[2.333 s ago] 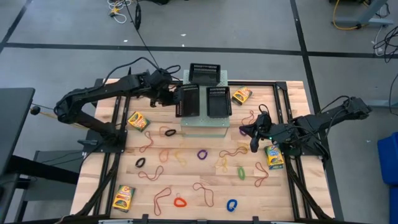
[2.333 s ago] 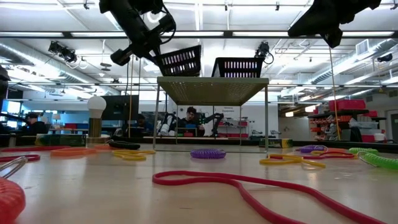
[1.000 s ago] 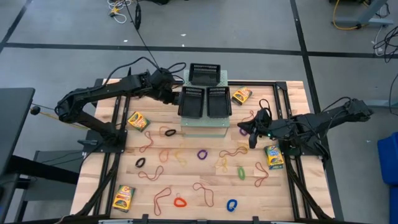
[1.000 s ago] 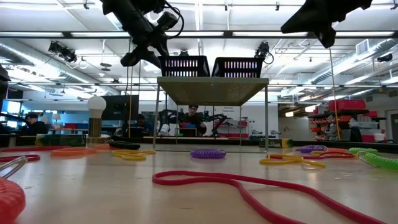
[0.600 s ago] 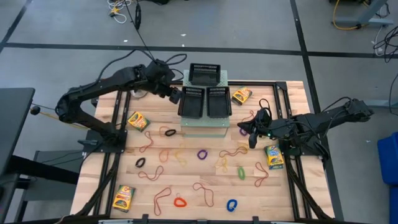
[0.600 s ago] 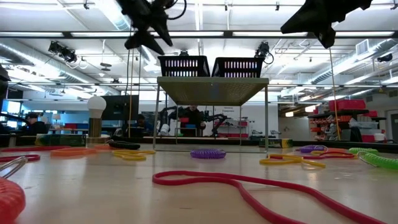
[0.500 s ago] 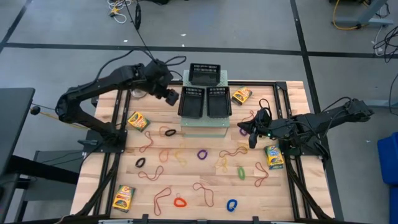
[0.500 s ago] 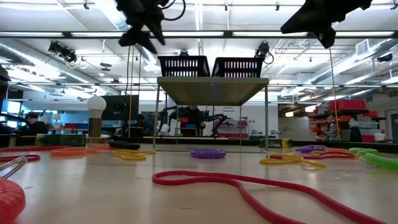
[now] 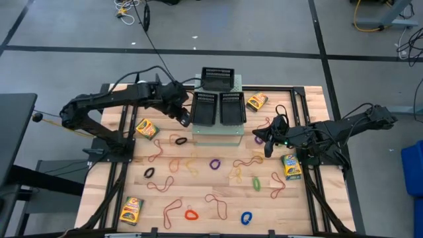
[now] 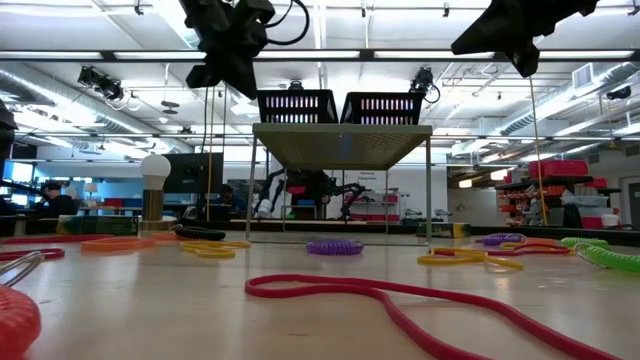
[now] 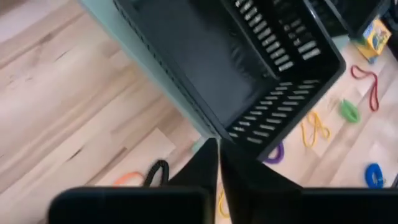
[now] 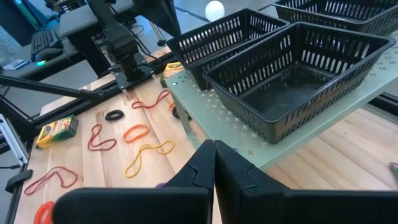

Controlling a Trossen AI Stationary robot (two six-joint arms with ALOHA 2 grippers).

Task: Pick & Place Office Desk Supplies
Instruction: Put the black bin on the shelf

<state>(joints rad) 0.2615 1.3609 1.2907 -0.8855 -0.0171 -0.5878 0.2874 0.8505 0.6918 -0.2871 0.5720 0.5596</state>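
Left hand (image 9: 184, 118) hangs above the tabletop (image 9: 198, 192) just off the left front corner of the pale-green perforated box (image 9: 218, 135), fingers clenched together with nothing between them; its wrist view looks down past the closed tips onto the near black mesh tray (image 11: 230, 68). Right hand (image 9: 267, 149) sits raised off the box's right side, also clenched and empty. 3 black mesh trays on the box: left front tray (image 9: 203, 109), right front tray (image 9: 232, 108), back tray (image 9: 217, 77); both front trays look empty. Supplies are all on the tabletop, none in a tray: crayon boxes at left (image 9: 147, 128), front left (image 9: 131, 209), right (image 9: 291, 166) and back right beside the box (image 9: 256, 101). Thicker loops: black (image 9: 180, 140) just in front of the left hand, another black (image 9: 149, 172), purple (image 9: 215, 163), green (image 9: 256, 183), red (image 9: 191, 214), blue (image 9: 246, 217). Thin orange-brown rubber bands (image 9: 173, 209) lie scattered across the front half. Low view shows a red band (image 10: 420, 305) close to the lens and a purple loop (image 10: 335, 246) in front of the box.
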